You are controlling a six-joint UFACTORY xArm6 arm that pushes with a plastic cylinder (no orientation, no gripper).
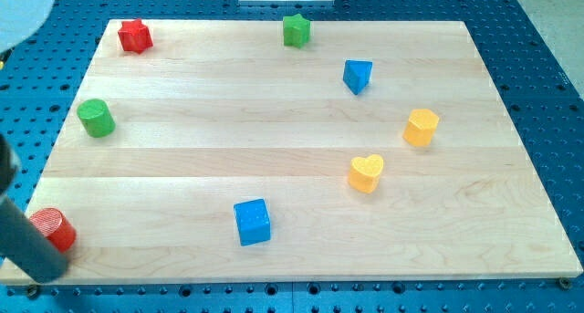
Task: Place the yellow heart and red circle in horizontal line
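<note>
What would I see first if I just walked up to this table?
Probably the thick dark rod at the view's bottom left, touching the red circle; my tip's end is hard to make out there. Next, the yellow heart at centre-right and the blue cube near the bottom.

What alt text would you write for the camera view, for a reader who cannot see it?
My tip touches the red circle at the board's bottom-left corner, far from the yellow heart at right of centre. Six other blocks are scattered across the board.
</note>
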